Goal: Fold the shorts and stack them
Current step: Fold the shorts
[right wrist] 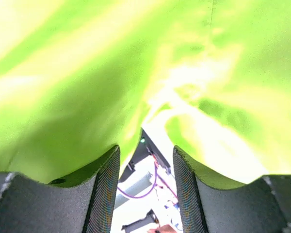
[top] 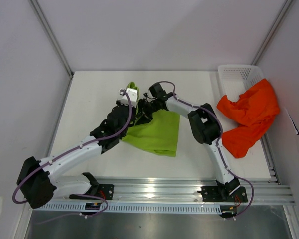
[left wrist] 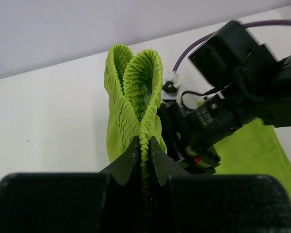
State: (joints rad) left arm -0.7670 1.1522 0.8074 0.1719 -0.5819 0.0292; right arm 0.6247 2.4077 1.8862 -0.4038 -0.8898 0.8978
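The lime green shorts (top: 157, 132) lie spread in the middle of the table, with one gathered waistband end (top: 132, 86) lifted off it. My left gripper (top: 131, 99) is shut on that elastic waistband (left wrist: 133, 82), which stands in a ruffled loop above the fingers (left wrist: 128, 158). My right gripper (top: 144, 112) hovers just right of it, over the green cloth (right wrist: 87, 73). Its jaws (right wrist: 146, 155) are open and nothing lies between the pads (right wrist: 104, 194). The orange-red shorts (top: 249, 117) lie crumpled at the right, partly draped over the basket.
A white mesh basket (top: 234, 69) stands at the back right corner, half covered by the orange-red pair. The right arm's black wrist (left wrist: 233, 97) crowds close beside the left gripper. White walls enclose the table on three sides.
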